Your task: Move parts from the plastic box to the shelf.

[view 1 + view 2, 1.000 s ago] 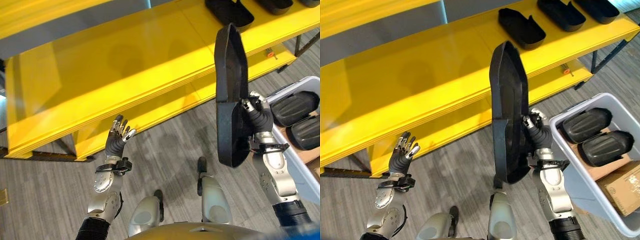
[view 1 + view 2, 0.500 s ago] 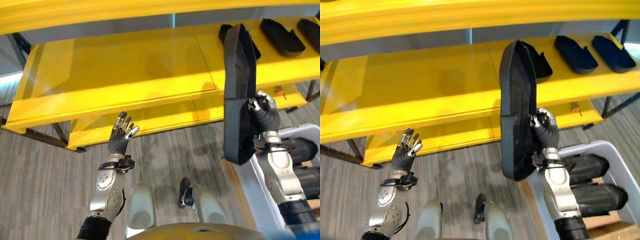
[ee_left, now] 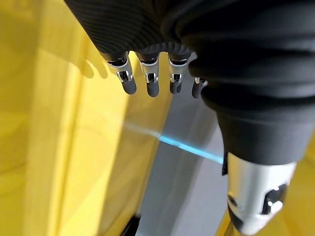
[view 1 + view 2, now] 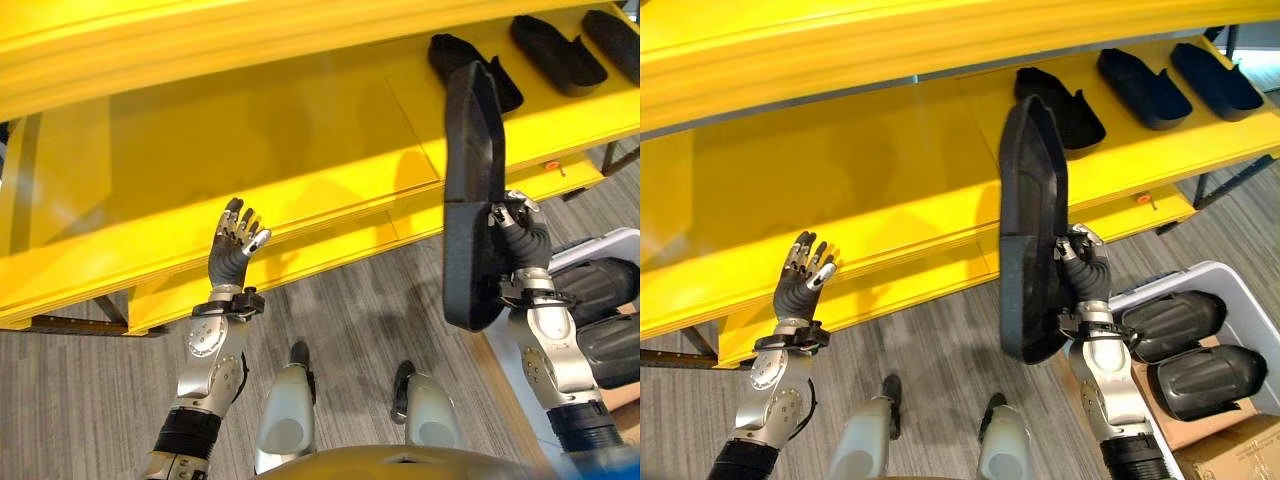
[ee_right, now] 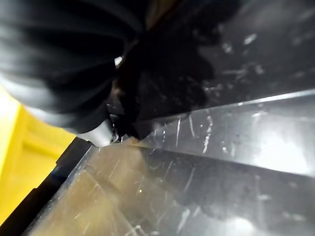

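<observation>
Black moulded plastic stands on end in the robot's right hand (image 4: pixel 1081 265), whose fingers are curled round the right-hand edge of a long, shallow tray-shaped part (image 4: pixel 1032 225) held upright in front of the yellow shelf (image 4: pixel 840 180). The part's upper end rises across the shelf's front edge, and its hollow side faces the hand. Three more black parts (image 4: pixel 1155 88) lie side by side on the shelf board, off to the robot's right, the nearest of them just behind the raised part. Below and to the right, the grey plastic box (image 4: pixel 1246 322) sits on a brown base, with two dark parts (image 4: pixel 1185 350) resting in it one beside the other, and brown cardboard (image 4: pixel 1230 440) showing at its near side. The left hand (image 4: pixel 232 247) hovers empty before the shelf's front edge, well apart from the held part, its fingers spread and nearly straight; in the left wrist view those fingers (image 3: pixel 150 81) hang loose against the yellow board. The right wrist view shows the scratched, glossy black surface of the held part pressed close to the hand's ribbed cover.
</observation>
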